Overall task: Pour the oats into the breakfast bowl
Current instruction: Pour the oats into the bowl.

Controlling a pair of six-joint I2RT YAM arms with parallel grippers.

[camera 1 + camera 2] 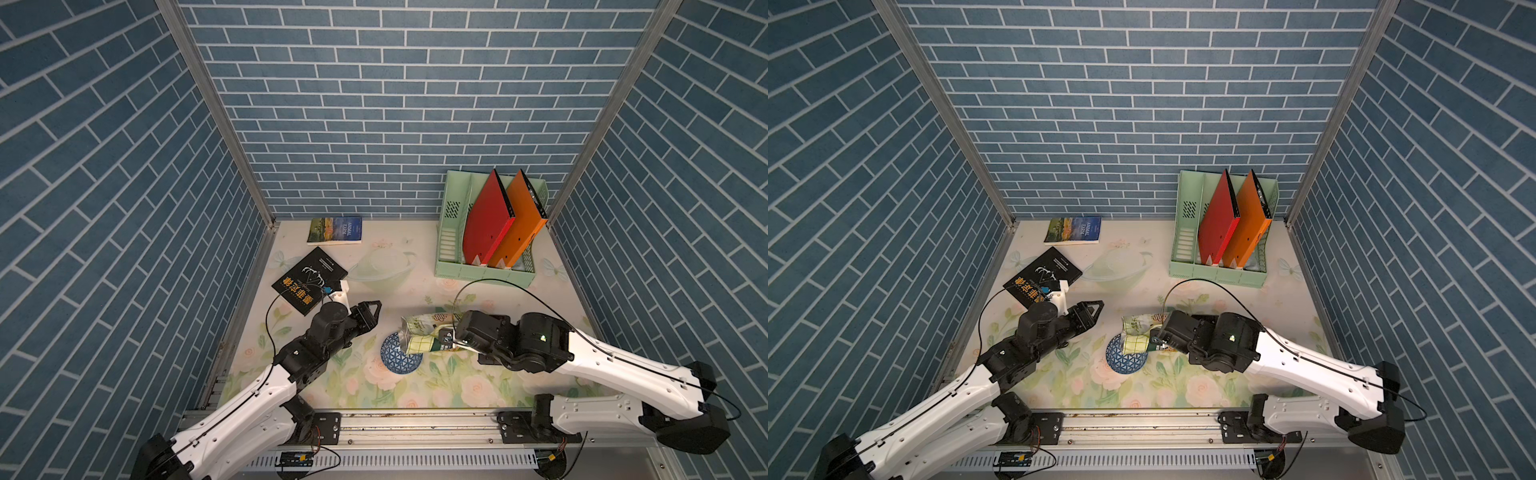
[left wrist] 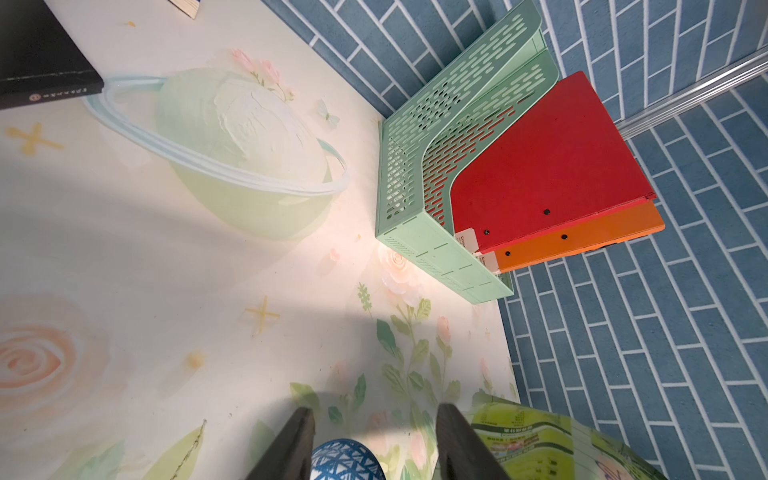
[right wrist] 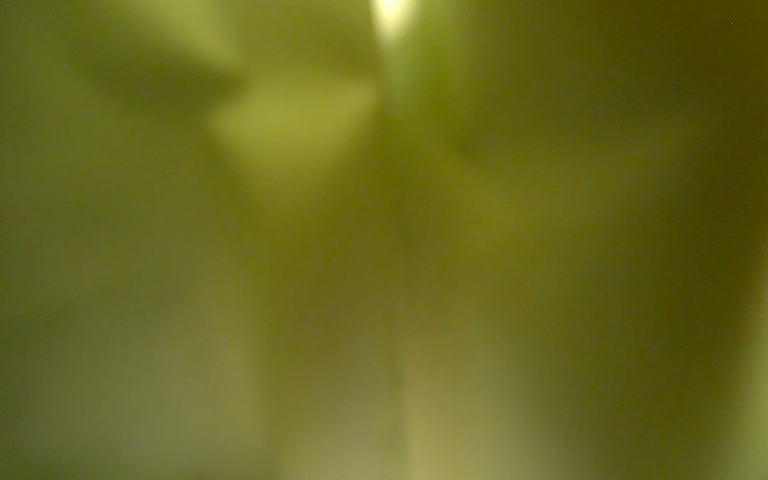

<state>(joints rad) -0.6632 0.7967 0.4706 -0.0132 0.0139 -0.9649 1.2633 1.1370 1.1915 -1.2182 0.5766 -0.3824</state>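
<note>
Containers:
- Breakfast bowl [image 1: 400, 365] stands on the floral mat [image 1: 465, 390], front half, between the two arms. Its mouth is partly covered from above by the oats pouch [image 1: 420, 332], but most of the inside shows and looks empty.
- Oats pouch is held off the mat, lying roughly level. Its open silvery end is over the bowl's far rim and its other end is at the right gripper [image 1: 443, 336]. No flakes can be made out.
- Right gripper pinches the pouch. Its fingers are mostly hidden behind the pouch and wrist. The right wrist view is only a green blur, with the pouch up against the lens.
- Left gripper [image 1: 374, 312] has its jaws spread and holds nothing. It is near the bowl on its left and apart from it. In the left wrist view the bowl shows between the two fingers [image 2: 293, 446], with the pouch just beside one of them.
- Mint file rack [image 1: 451, 232] stands in the back right corner. A red folder [image 1: 488, 220] and an orange folder [image 1: 517, 228] lean side by side in the slots nearest the right wall.

Edges and room:
- Blue book [image 1: 335, 230] lies flat along the back wall.
- Black book [image 1: 309, 279] lies near the left edge, just behind the left wrist.
- Bare mat shows between the left gripper and the rack, around the printed pale green bowl [image 1: 380, 272].
- More mat shows between the bowl and the front rail [image 1: 415, 420].
</note>
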